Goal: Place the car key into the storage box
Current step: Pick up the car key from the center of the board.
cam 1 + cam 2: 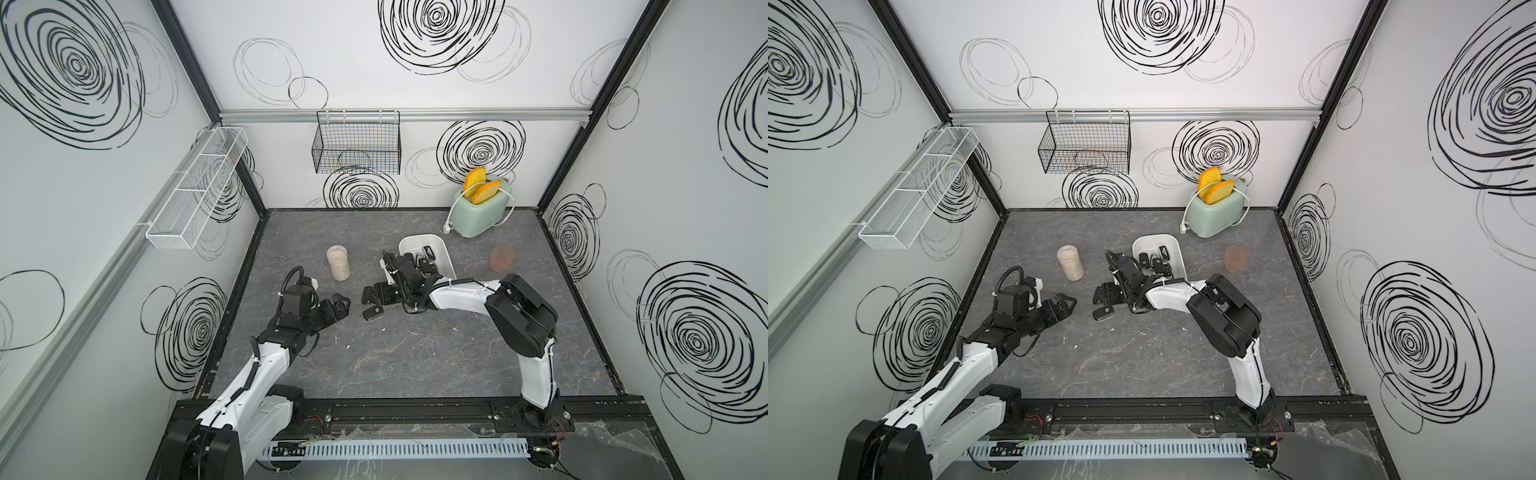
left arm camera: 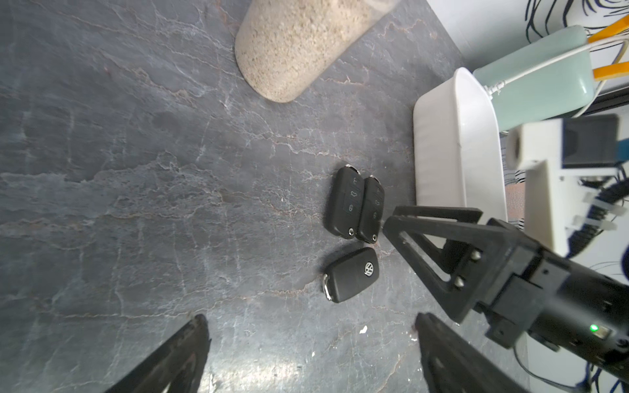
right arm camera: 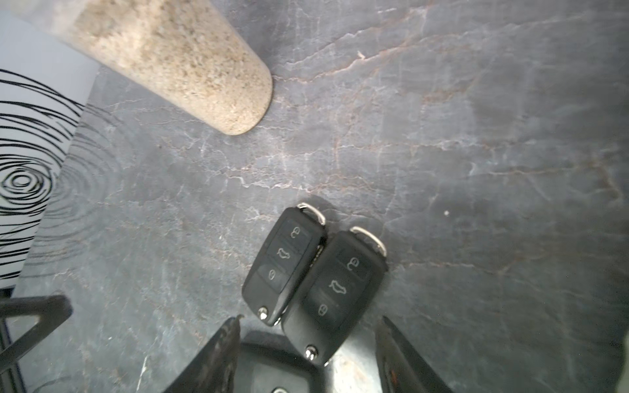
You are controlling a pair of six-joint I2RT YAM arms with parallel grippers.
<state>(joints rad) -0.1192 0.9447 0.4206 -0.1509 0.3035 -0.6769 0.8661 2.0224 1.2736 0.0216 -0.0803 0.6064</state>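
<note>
Several keys lie in the storage box; three car keys are left on the counter just beside it — right jaws half-open astride two, left jaws wide open, empty.

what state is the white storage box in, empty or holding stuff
Not empty: the storage box holds several black car keys, visible inside it in both top views.

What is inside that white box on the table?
Several black car keys lie in the storage box. Its near end is covered by the right arm, so an exact count is impossible.
</note>
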